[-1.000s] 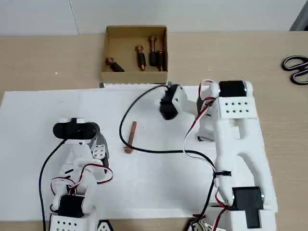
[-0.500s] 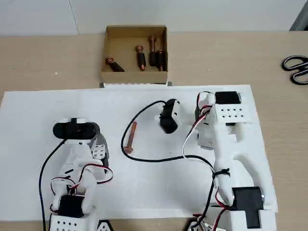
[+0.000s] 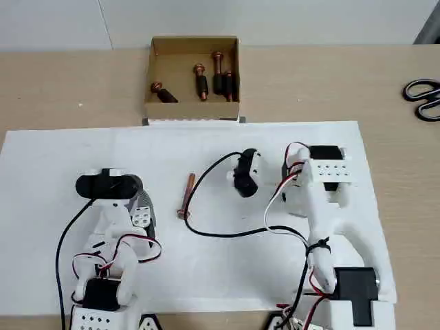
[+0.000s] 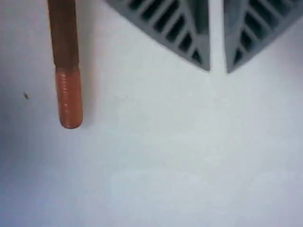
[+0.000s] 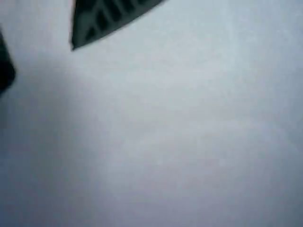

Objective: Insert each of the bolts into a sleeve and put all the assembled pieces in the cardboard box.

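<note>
Loose bolt [image 3: 186, 196]: lies flat on the white sheet [image 3: 69, 158] between the two arms, well short of the cardboard box [image 3: 194, 75]. This placement appears to keep it within reach of either arm. It carries no sleeve, so the insertion step is judged outstanding for this piece.

Cardboard box: stands on the tabletop [image 3: 69, 82] just beyond the sheet's far edge. It holds several assembled pieces [image 3: 201, 81], copper bolts in dark sleeves. That part of the task is judged done.

Left end effector [image 4: 217, 38]: closed to a narrow slit and grasping nothing. It sits low over the sheet, near the bolt's threaded end but apart from it.

Right end effector [image 3: 244, 180]: sits over the sheet, to the right of the bolt and apart from it. Whether it is released or clenched cannot be told.

Bolt condition: copper-coloured, with a smooth straight shank, a short threaded tip [image 4: 68, 99] and a wider head at the end nearer the arms' bases. No damage is noted.

Scissors [image 3: 423, 98] lie at the tabletop's far right, well apart from the work.
</note>
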